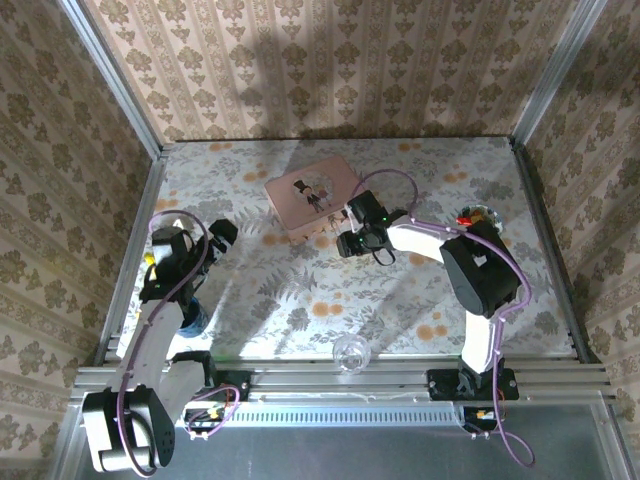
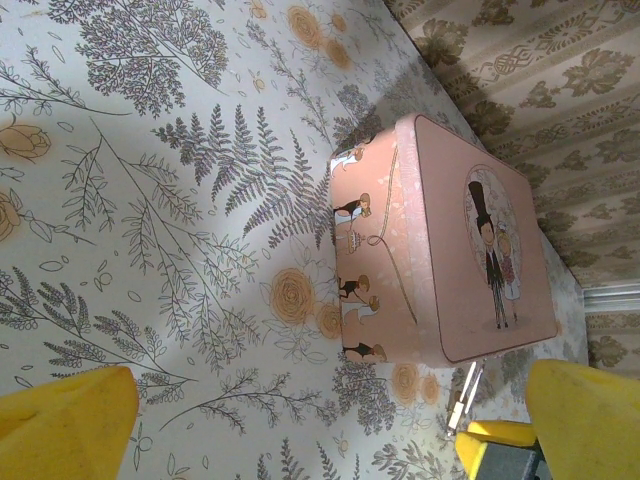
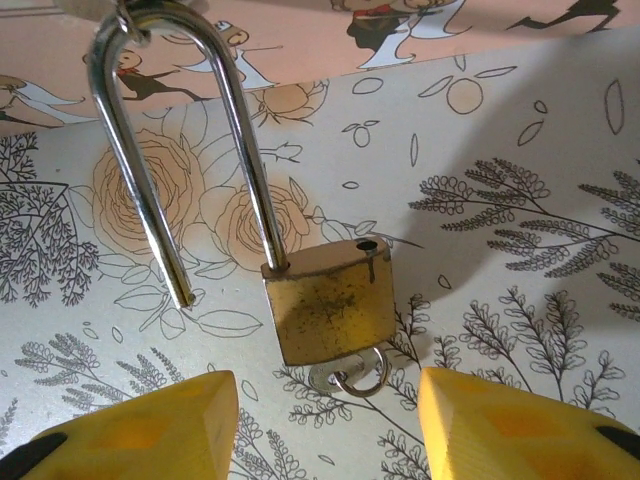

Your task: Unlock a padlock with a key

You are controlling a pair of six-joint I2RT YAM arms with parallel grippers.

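The brass padlock [image 3: 330,305] hangs by its shackle from the clasp of the pink picture-lidded box [image 1: 310,193]. Its silvery shackle [image 3: 235,130] stands sprung: one leg sits in the body, and the free leg ends apart from it over the table. The key [image 3: 355,375] with its small ring sticks out of the lock's underside. My right gripper [image 3: 330,430] is open, a yellow finger on each side just short of the key, touching nothing. My left gripper [image 1: 222,235] is wide open at the table's left, facing the box [image 2: 470,240] with nothing between its fingers.
A clear glass ball [image 1: 350,352] rests near the front rail. A red and glassy object [image 1: 472,215] sits at the right, behind the right arm. Something blue [image 1: 192,320] lies under the left arm. Patterned walls close in the table on three sides.
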